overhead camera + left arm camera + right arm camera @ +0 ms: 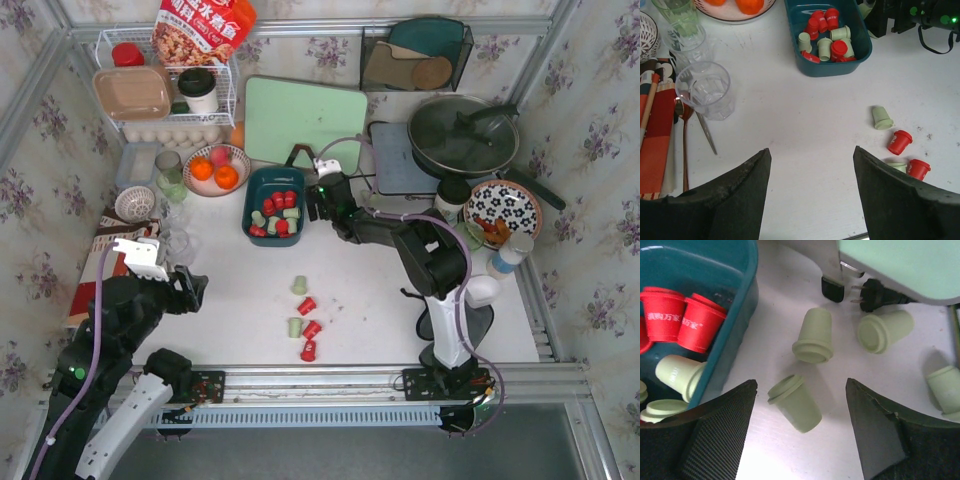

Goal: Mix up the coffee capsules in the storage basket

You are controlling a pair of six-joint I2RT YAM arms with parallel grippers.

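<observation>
Hovering wide open and empty, the right pincer (800,385) has the basket (720,262) beside its left finger, red and green capsules (700,322) inside; more lie loose beneath it, not yet in.

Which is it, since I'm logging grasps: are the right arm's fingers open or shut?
Open. In the right wrist view, the right gripper has its fingers wide apart; a pale green capsule lies tipped on the table between them.
</observation>
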